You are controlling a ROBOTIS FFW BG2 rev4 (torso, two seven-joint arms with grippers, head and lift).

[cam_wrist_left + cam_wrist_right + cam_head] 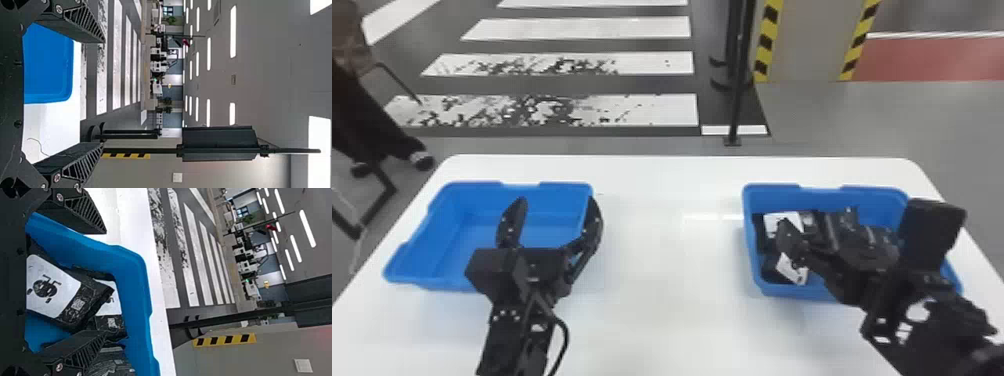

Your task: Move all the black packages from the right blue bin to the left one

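On my left, the left blue bin (444, 230) sits on the white table (672, 320). I have the left gripper (556, 201) at that bin, its fingers spread wide with nothing between them; one shows against the bin's inside, the other by its right side wall. Well apart to the right sits the right blue bin (824, 199), with the black packages (792, 270) inside, white labels on them. From the right wrist I see one labelled package (90, 299) partly overlapping another (113, 323) near the bin wall. I have the right gripper (857, 217) over this bin, fingers wide apart and gripping nothing. Beyond the table stands a black post (736, 100).
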